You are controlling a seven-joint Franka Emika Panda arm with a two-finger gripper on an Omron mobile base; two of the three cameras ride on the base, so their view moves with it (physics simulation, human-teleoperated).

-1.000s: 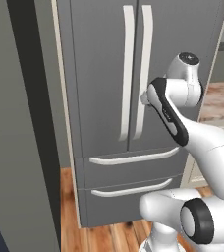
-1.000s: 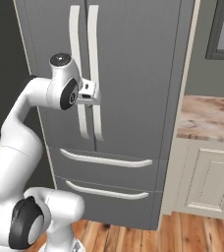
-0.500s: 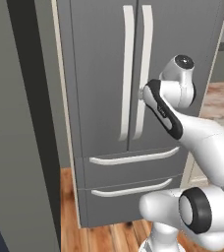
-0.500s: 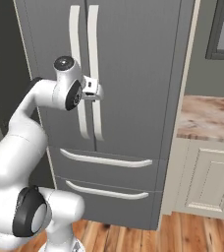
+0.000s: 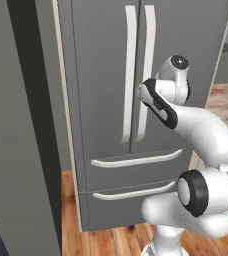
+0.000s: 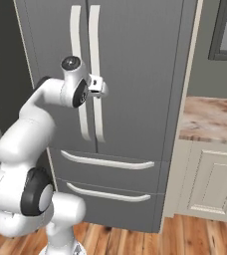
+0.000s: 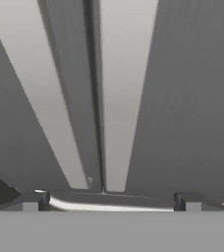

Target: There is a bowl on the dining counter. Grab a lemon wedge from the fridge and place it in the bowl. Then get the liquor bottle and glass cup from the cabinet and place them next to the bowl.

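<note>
Two long pale handles [image 5: 138,75] run down the middle of the fridge [image 5: 101,100] in the left base view, and the arm reaches toward the right-hand one of the pair. From this side the hand hides the gripper, so how it stands against the handle cannot be told. The likely trouble is a grab that catches both handles or slides into the seam between the doors, since they sit just beside each other.

From the right base view, the gripper [image 6: 103,88] is up near the right handle [image 6: 96,74] at about mid-height, close to it or perhaps already touching; I cannot tell which. Both doors are shut, so the lemon wedge is presumably inside, behind them. A marbled worktop [image 6: 212,119] lies well apart to the right.

Looking along the hand, the gripper [image 7: 109,201] is spread wide, its fingertips [image 7: 31,200] empty, with the seam and the right handle [image 7: 126,93] straight ahead between them and the lower end of the left handle [image 7: 35,83] there too. If it closes off-centre, it may pinch nothing or slip off when pulling.
</note>
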